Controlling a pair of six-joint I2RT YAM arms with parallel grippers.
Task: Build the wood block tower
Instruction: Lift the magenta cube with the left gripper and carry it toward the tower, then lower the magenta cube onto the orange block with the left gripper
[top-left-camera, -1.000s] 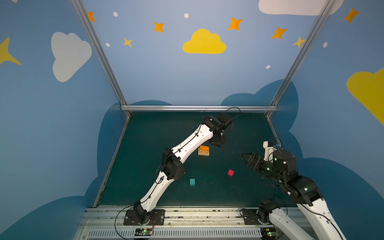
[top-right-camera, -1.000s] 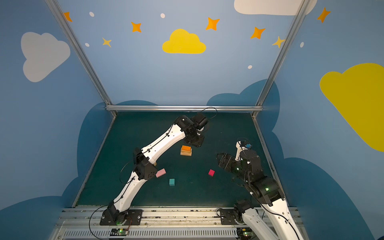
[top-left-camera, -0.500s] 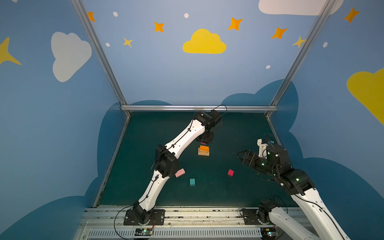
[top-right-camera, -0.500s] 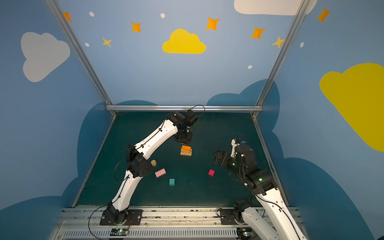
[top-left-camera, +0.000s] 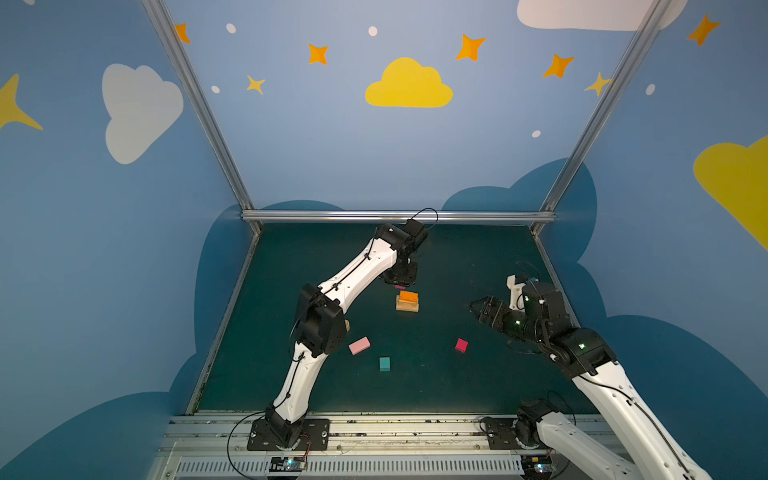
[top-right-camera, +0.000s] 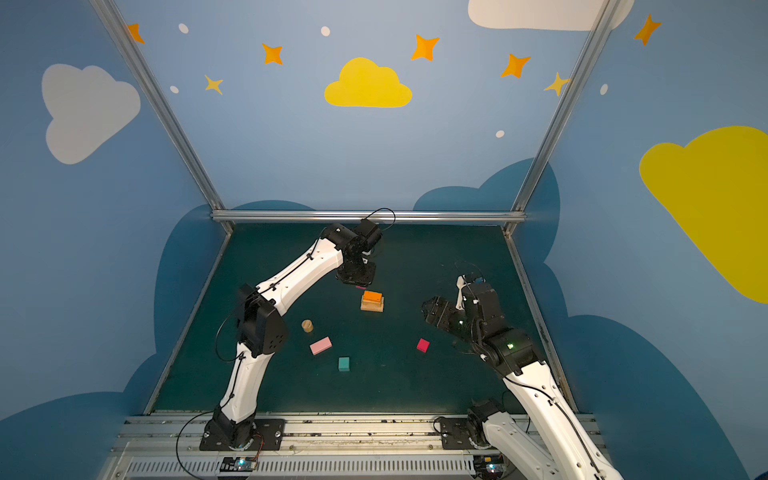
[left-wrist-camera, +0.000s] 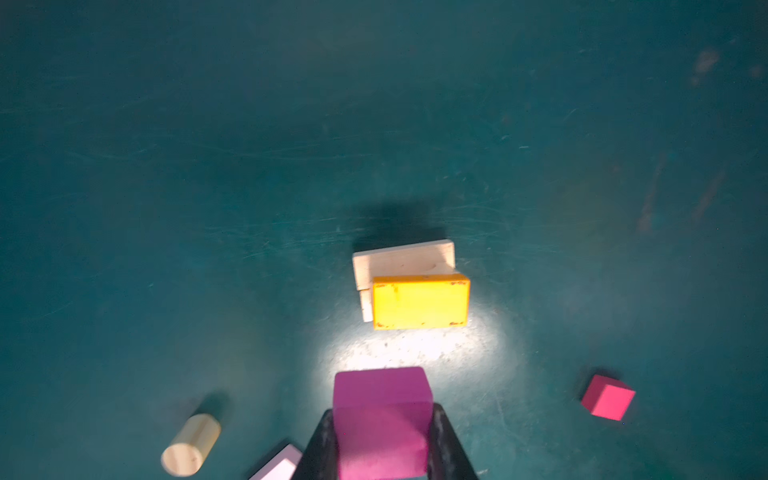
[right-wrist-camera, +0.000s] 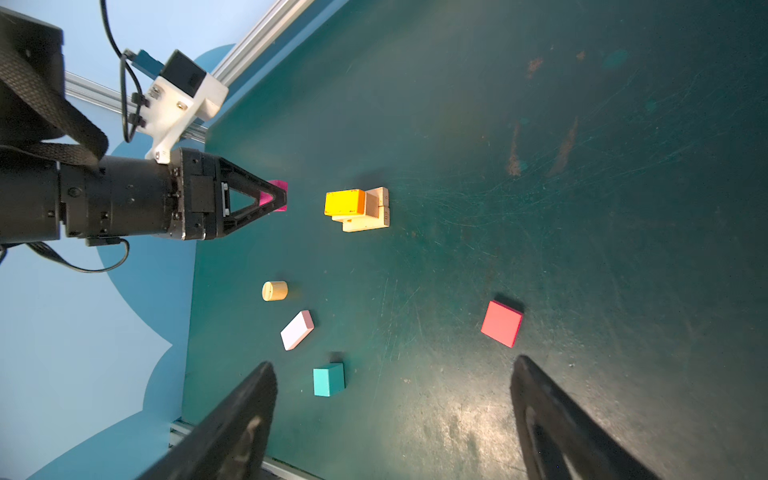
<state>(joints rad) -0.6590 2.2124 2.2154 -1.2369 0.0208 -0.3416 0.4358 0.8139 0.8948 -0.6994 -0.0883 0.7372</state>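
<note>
Left gripper (left-wrist-camera: 382, 417), clenched on the magenta cube (left-wrist-camera: 380, 395), hangs raised off the green table (top-left-camera: 478, 257) just beyond the started tower (top-left-camera: 407, 302). Sweeping from the left in the top views, we find three blocks loose and apart from one another: the tan cylinder (top-right-camera: 307, 326) standing on end, the pink oblong (top-left-camera: 359, 345) lying flat, and the teal cube (top-left-camera: 384, 363) nearest the robot's base. At mid-table stands the tower so far, with the orange oblong (top-left-camera: 408, 296) lying flat on a wider base of tan oblongs (top-left-camera: 406, 308). Its long axis runs across the table, roughly in line with the direction in which the fingers pinch the cube. From the held cube, that orange top lies a little toward the robot's base and slightly to the right, and lower. We judge the coming move to be a short pull back over it and then a descent. Further right, the red cube (top-left-camera: 461, 345) sits alone on the table. Last comes the right gripper (top-left-camera: 474, 307), its jaws spread wide and holding nothing. It is well apart from the stack, so the left arm is plainly the nearer one.
</note>
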